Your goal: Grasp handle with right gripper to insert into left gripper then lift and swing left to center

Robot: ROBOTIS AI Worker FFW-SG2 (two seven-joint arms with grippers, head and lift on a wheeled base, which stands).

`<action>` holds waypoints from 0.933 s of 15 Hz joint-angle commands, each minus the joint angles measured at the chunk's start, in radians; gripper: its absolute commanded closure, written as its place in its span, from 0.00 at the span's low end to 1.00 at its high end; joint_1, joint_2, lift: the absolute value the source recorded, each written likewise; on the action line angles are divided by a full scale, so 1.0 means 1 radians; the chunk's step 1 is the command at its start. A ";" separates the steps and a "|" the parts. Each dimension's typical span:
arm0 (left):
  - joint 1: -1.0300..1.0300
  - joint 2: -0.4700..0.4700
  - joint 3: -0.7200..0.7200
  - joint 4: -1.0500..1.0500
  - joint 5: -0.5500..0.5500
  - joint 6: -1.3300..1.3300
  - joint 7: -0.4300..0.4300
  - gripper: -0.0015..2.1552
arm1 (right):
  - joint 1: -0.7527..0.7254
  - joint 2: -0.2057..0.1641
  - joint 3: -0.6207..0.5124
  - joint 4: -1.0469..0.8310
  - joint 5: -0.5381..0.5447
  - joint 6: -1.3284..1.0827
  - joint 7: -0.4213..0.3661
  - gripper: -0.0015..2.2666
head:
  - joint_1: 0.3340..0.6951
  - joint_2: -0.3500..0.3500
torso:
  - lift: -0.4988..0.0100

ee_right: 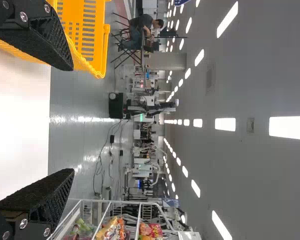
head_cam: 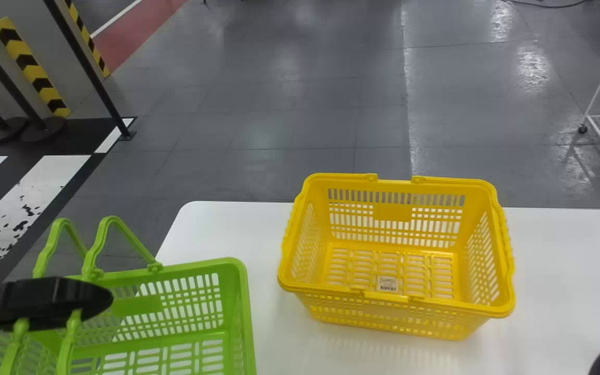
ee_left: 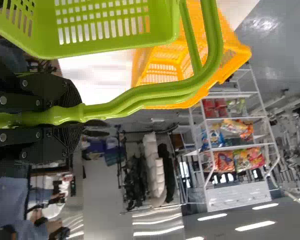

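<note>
Slotted green plastic basket [head_cam: 246,312], at the smooth white tabletop's [head_cam: 555,271] left end; left claw [ee_left: 72,115] pinches its curved green handles [ee_left: 155,95], apparently both; right claw [ee_right: 66,120], spread; risk: too low a centreward swing could clip the slotted yellow plastic basket [head_cam: 394,212].

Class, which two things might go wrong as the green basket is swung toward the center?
The green basket could bump the yellow basket, which sits between it and the right of the table.

The left hand grips the handles in one narrow spot, so they may slip or pivot. Since the basket reaches past the table's left edge, it could then tip or drop to the floor.
</note>
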 commanded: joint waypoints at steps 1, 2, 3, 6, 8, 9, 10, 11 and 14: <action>0.033 -0.038 -0.015 -0.094 0.022 0.001 0.014 0.99 | 0.003 0.000 0.000 -0.021 0.013 0.035 0.000 0.03 | 1.00 0.72 | 0.80; 0.044 -0.051 -0.025 -0.131 0.027 0.001 0.019 0.99 | 0.006 0.000 0.003 -0.027 0.018 0.038 0.000 0.03 | 1.00 0.70 | 0.80; 0.056 -0.064 -0.032 -0.163 0.032 0.001 0.026 0.99 | 0.008 0.000 0.005 -0.033 0.022 0.044 0.000 0.03 | 1.00 0.67 | 0.80; 0.044 -0.102 -0.079 -0.266 0.064 0.001 0.063 0.99 | 0.009 0.001 0.019 -0.048 0.035 0.069 0.000 0.03 | 1.00 0.58 | 0.80; 0.001 -0.100 -0.140 -0.300 0.078 0.001 0.089 0.99 | 0.009 0.003 0.037 -0.061 0.056 0.087 0.000 0.03 | 1.00 0.52 | 0.80; -0.030 -0.100 -0.177 -0.309 0.082 0.001 0.100 0.99 | 0.009 0.003 0.045 -0.064 0.062 0.090 0.000 0.03 | 1.00 0.51 | 0.80; -0.056 -0.099 -0.206 -0.323 0.085 0.001 0.112 0.99 | 0.008 0.003 0.051 -0.065 0.065 0.096 0.000 0.03 | 1.00 0.49 | 0.80; -0.091 -0.099 -0.254 -0.334 0.091 0.001 0.126 0.99 | 0.008 0.005 0.057 -0.065 0.070 0.096 0.000 0.03 | 1.00 0.47 | 0.80; -0.193 -0.102 -0.363 -0.340 0.085 0.001 0.164 0.99 | 0.004 0.009 0.072 -0.065 0.079 0.099 -0.002 0.03 | 1.00 0.43 | 0.80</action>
